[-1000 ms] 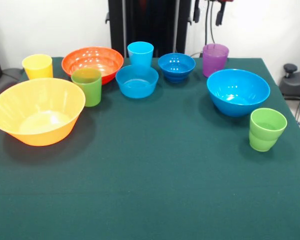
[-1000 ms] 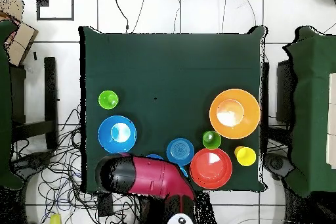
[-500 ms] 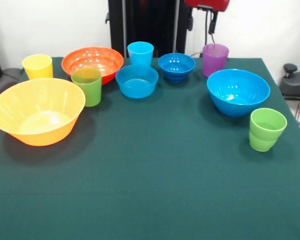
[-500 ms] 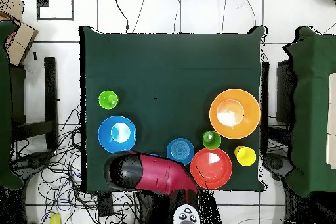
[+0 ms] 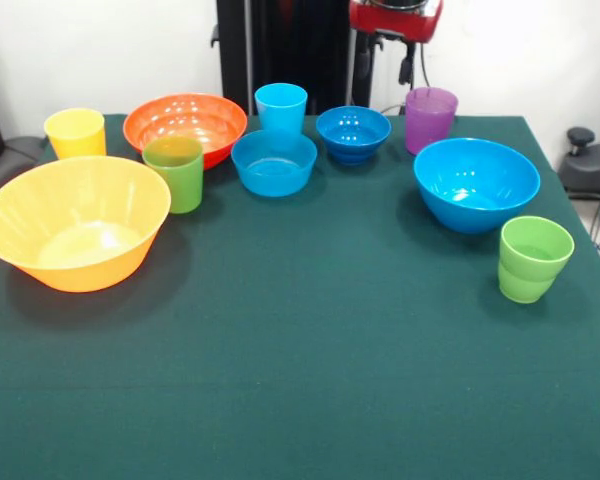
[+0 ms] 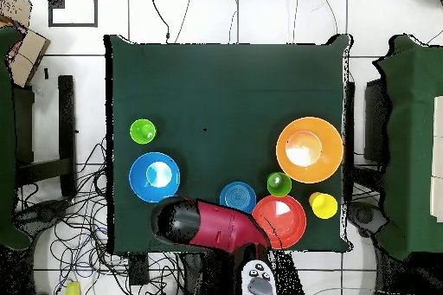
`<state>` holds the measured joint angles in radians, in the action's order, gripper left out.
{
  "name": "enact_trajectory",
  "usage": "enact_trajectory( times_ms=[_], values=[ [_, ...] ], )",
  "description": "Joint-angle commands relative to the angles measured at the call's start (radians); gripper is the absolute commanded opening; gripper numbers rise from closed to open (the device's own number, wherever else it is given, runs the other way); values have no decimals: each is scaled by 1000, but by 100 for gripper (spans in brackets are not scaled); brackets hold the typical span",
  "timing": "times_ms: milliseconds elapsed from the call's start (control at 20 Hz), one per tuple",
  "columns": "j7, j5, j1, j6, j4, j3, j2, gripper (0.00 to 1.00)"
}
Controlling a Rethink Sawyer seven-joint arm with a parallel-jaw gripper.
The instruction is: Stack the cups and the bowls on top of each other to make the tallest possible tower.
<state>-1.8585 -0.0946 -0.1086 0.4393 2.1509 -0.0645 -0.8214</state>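
Note:
All cups and bowls stand singly on the green table; no tower shows. At the left are the big yellow-orange bowl point(image 5: 75, 220), a yellow cup point(image 5: 75, 132), the orange-red bowl point(image 5: 185, 125) and a green cup point(image 5: 173, 172). In the middle are a light blue cup point(image 5: 281, 107), the medium light blue bowl point(image 5: 274, 162) and the small dark blue bowl point(image 5: 353, 133). At the right are the purple cup point(image 5: 430, 119), the big light blue bowl point(image 5: 476, 183) and a second green cup point(image 5: 534, 258). The gripper point(image 5: 398, 40) hangs high behind the dark blue bowl and the purple cup.
The black pedestal point(image 5: 280, 45) stands behind the table's far edge. In the overhead view the red and black arm point(image 6: 208, 227) covers the purple cup, the light blue cup and the dark blue bowl. Cables lie on the floor point(image 6: 86, 248) beside the robot's base.
The red end of the arm has come down into the front view at the top and shifted left. In the overhead view the arm has swung right. The cups and bowls have not moved.

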Motion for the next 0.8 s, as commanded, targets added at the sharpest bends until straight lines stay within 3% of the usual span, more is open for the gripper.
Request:
enact_trajectory(
  times_ms=[50, 800],
  values=[
    [-111, 36, -5, -94, -25, 44, 74, 100],
    [-170, 12, 6, -246, -10, 22, 199, 100]
  ],
)
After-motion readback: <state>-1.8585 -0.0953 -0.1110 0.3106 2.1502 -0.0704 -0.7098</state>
